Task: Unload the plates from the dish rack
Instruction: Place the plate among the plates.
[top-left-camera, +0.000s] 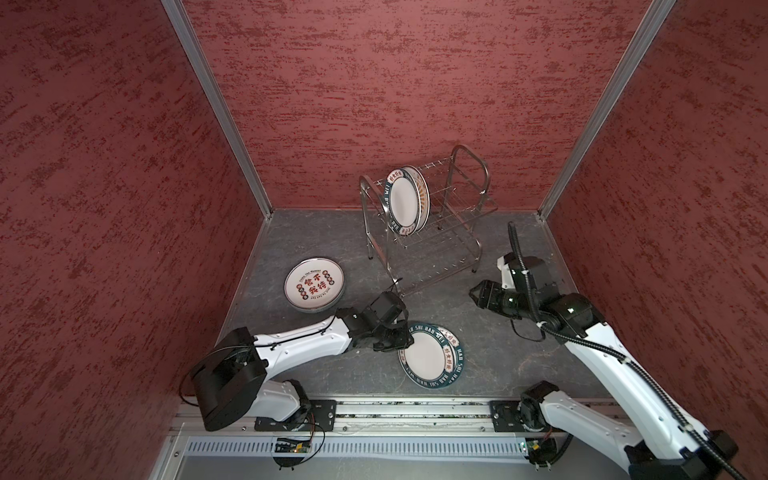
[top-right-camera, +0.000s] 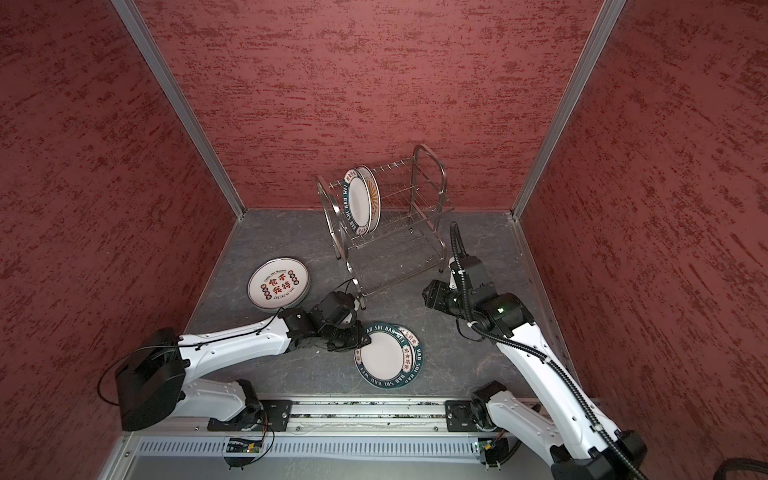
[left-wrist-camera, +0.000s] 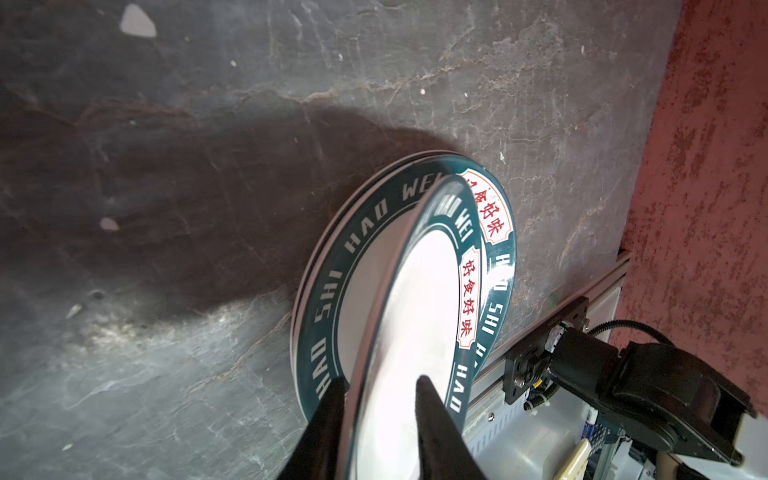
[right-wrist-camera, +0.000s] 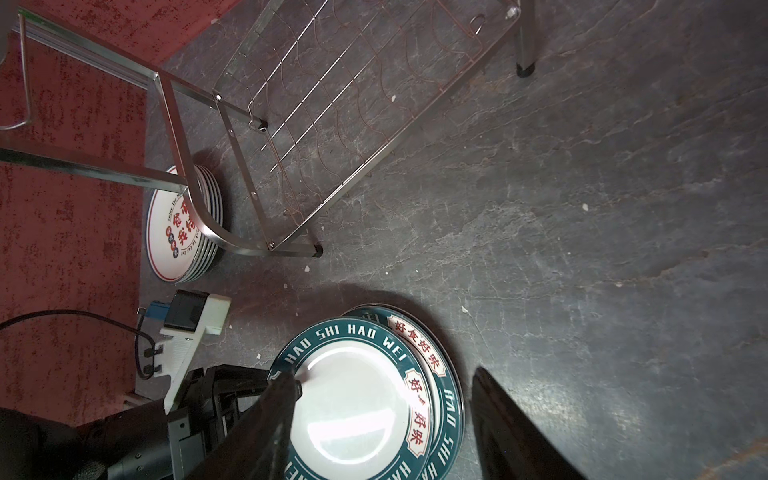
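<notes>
Logging top teal-rimmed plate (top-left-camera: 426, 355) as resting tilted on near-centre stack (top-left-camera: 451, 374), left rim between slightly spread fingers of left gripper (left-wrist-camera: 380, 384), unpinched. Logging right gripper (top-left-camera: 473, 294) as hovering far-right, spread, empty. Logging two plates (top-left-camera: 403, 201) as standing in far dish rack (right-wrist-camera: 83, 168).

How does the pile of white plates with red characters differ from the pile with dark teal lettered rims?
The red-character plate pile carries its print in the centre; the teal-rimmed plate pile has blank white centres. The red-character plate pile looks taller and squared up; the teal-rimmed plate pile is lower, its top plate off-centre. Both hold round white plates lying on the dark grey table.
</notes>
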